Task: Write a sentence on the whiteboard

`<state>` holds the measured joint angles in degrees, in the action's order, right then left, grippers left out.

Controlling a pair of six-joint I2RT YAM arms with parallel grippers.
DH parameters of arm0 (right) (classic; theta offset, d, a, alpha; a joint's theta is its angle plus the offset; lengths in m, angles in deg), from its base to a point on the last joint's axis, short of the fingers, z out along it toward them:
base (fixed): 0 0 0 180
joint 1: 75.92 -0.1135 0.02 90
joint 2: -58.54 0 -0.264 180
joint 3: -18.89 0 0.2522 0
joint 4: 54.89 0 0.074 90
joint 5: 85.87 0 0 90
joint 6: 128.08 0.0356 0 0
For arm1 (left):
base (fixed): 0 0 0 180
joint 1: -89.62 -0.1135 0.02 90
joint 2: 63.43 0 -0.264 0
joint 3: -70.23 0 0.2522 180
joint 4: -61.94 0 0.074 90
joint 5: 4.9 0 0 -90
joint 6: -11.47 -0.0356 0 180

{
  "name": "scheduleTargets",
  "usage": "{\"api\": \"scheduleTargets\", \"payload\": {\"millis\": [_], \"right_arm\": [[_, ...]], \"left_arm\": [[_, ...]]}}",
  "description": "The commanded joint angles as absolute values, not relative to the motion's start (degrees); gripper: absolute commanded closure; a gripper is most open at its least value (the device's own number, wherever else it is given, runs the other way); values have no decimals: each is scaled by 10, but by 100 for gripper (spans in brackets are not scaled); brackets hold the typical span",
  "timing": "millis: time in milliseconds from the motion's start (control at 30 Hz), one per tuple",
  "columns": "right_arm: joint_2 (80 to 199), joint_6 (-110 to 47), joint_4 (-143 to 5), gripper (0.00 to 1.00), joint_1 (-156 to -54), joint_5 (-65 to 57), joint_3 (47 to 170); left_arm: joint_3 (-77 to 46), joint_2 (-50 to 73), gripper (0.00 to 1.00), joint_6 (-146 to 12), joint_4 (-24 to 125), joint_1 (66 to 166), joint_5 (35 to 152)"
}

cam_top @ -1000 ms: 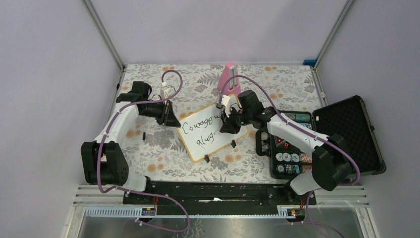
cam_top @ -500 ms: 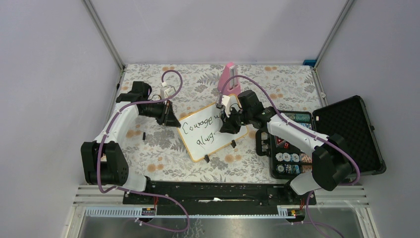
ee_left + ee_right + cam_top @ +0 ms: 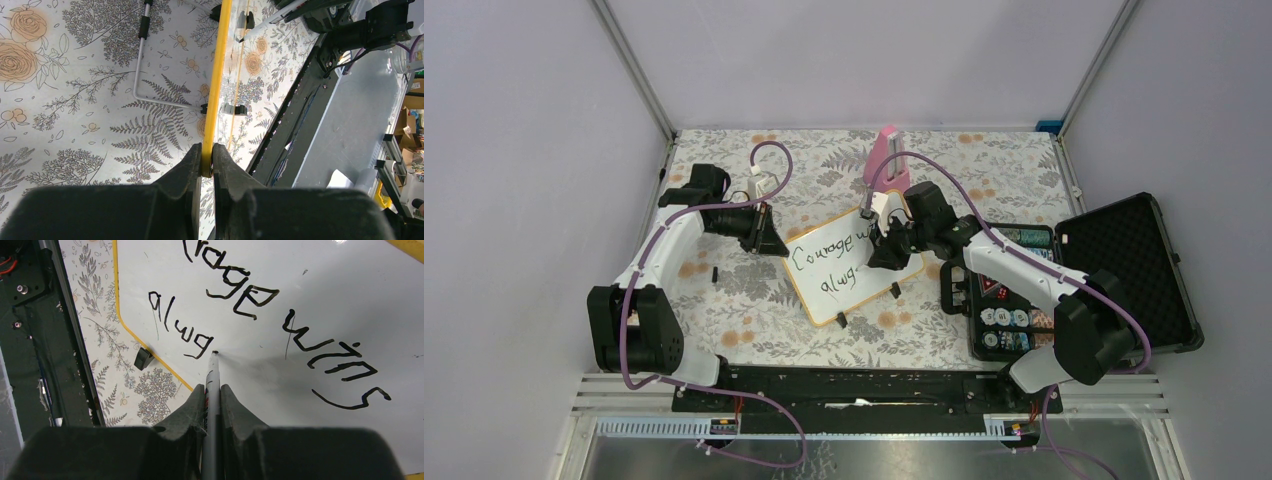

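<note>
The whiteboard (image 3: 834, 285), white with a thin orange rim and black feet, stands tilted in the middle of the table. My left gripper (image 3: 776, 243) is shut on its left rim, which shows edge-on as a yellow strip in the left wrist view (image 3: 215, 100). My right gripper (image 3: 212, 390) is shut on a grey marker (image 3: 213, 371) whose tip touches the board (image 3: 320, 295). The sentence (image 3: 280, 325) reads "Courage wins" on one line and "alwa" below it. In the top view the right gripper (image 3: 886, 250) covers part of the words (image 3: 829, 250).
An open black case (image 3: 1124, 270) with poker chips (image 3: 1004, 325) lies at the right, close to the right arm. A pink object (image 3: 884, 155) stands behind the board. A small black piece (image 3: 714, 273) lies on the floral cloth at the left.
</note>
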<state>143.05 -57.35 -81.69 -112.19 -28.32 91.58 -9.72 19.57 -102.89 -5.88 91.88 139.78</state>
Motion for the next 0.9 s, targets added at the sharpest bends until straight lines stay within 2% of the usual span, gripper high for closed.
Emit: {"api": "scheduleTargets", "payload": {"millis": [0, 467, 867], "right_arm": [[1431, -577, -801, 100, -1127, -267, 915], [1441, -560, -797, 100, -1127, -243, 940], [1443, -561, -796, 100, -1136, -271, 938]], "left_arm": [[-100, 200, 100, -1044, -24, 924, 1363], [-100, 200, 100, -1045, -23, 924, 1363], [-102, 202, 100, -1045, -24, 924, 1364]]}}
